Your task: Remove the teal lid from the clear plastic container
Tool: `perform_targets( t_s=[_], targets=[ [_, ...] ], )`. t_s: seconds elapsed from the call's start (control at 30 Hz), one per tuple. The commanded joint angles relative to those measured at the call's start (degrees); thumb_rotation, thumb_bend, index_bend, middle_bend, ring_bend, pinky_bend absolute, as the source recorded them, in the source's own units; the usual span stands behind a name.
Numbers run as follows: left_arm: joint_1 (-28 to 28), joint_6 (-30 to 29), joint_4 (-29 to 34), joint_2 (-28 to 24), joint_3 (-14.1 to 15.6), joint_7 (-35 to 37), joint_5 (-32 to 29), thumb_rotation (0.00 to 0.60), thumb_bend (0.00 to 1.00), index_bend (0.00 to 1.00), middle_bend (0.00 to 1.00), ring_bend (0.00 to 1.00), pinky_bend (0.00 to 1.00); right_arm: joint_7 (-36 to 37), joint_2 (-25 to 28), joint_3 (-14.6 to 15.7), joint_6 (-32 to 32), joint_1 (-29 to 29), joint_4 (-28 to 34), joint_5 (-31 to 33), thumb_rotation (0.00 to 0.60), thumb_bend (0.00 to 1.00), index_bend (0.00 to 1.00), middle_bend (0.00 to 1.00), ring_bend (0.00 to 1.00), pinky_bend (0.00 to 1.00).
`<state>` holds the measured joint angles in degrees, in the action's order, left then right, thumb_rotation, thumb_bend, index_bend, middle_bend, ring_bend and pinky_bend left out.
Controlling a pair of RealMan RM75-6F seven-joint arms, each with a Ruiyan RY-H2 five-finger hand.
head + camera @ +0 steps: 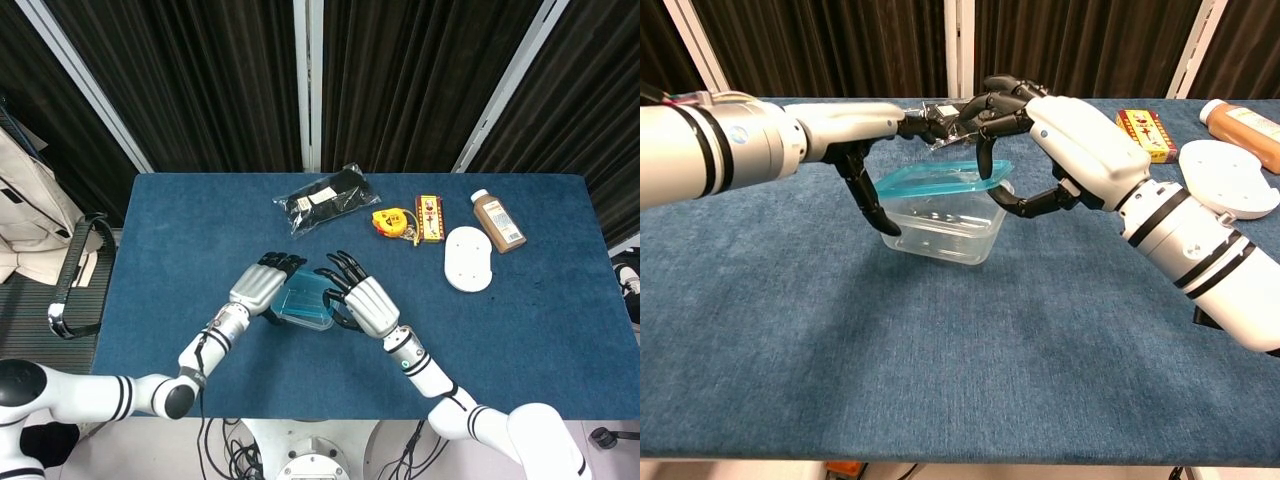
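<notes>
The clear plastic container point(945, 225), a rounded rectangle, sits mid-table on the blue cloth point(840, 350), long axis running left-right. The thin, translucent teal lid point(940, 180) lies tilted across its top, right end raised. The left hand point(855, 130) grasps the left side of the box and lid; the right hand point(1060, 135) grasps the lid's right end

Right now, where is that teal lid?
In the chest view the teal lid sits tilted atop the clear container, mid-table, between the left hand and right hand.
</notes>
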<state>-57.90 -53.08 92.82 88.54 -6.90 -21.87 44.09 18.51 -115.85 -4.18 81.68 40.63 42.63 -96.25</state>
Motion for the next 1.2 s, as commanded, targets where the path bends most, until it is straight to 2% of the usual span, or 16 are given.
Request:
perform_targets(
  t_s=[0.03,0.3,0.5,0.77,0.9,1.03,1.07,1.13,1.17,1.2],
  targets=[
    [1.0,-1.3,0.8,-0.8,-0.3,0.4,1.1,0.6,0.0,0.02,0.03,0.0,0.02,0.0,0.0,-0.1,0.4,0.0,-0.2,0.0,0.6,0.89,0.65,0.2,0.0,0.0],
    [5.7,-9.2,1.8,-3.0,-1.4,2.3,6.0,0.6,0.0,0.01,0.03,0.0,0.01,-0.5,0.8,-1.6,3.4,0.7,-0.7,-0.3,0.6,0.9,0.69,0.23,0.0,0.0],
    [8.8,-11.0,1.4,-4.9,-2.1,5.0,7.5,0.6,0.0,0.01,0.03,0.0,0.01,-2.6,1.7,-3.5,5.4,2.1,-0.7,-0.4,0.6,0.9,0.69,0.23,0.0,0.0],
    [14.3,-14.9,-1.4,-7.5,-0.2,6.7,11.1,0.6,0.0,0.01,0.03,0.0,0.01,-5.7,6.6,-5.5,8.9,-0.7,0.3,2.0,0.6,0.9,0.69,0.24,0.0,0.0],
    [18.8,-17.6,-2.2,-9.4,1.3,9.8,13.2,0.6,0.0,0.01,0.03,0.0,0.01,-5.0,9.2,-5.3,7.1,-3.4,-0.2,4.6,0.6,0.9,0.69,0.24,0.0,0.0],
    [22.4,-18.9,-1.9,-11.3,2.3,12.6,14.6,0.6,0.0,0.01,0.03,0.0,0.01,-3.0,8.5,-5.4,2.8,-3.8,-4.5,6.9,0.6,0.86,0.67,0.22,0.0,0.0],
    [23.1,-19.2,-1.7,-11.7,2.5,13.0,14.8,0.6,0.0,0.01,0.03,0.0,0.01,-2.7,8.0,-5.3,1.8,-3.6,-5.8,7.2,0.6,0.84,0.65,0.21,0.0,0.0],
    [24.8,-20.1,-1.4,-12.4,2.9,13.9,15.6,0.6,0.0,0.01,0.03,0.0,0.01,-2.4,6.8,-4.8,-1.0,-3.3,-8.2,7.7,0.6,0.77,0.52,0.16,0.0,0.0],
    [25.4,-20.5,-1.2,-12.6,3.0,14.2,16.0,0.6,0.0,0.01,0.03,0.0,0.01,-3.1,6.7,-4.3,-3.1,-3.3,-8.6,8.1,0.6,0.7,0.34,0.1,0.0,0.0],
    [26.3,-20.8,-0.9,-12.8,3.1,14.8,16.3,0.6,0.0,0.01,0.03,0.0,0.01,-4.6,6.8,-3.9,-5.5,-3.5,-8.2,8.6,0.6,0.55,0.14,0.04,0.0,0.0]
  ],
)
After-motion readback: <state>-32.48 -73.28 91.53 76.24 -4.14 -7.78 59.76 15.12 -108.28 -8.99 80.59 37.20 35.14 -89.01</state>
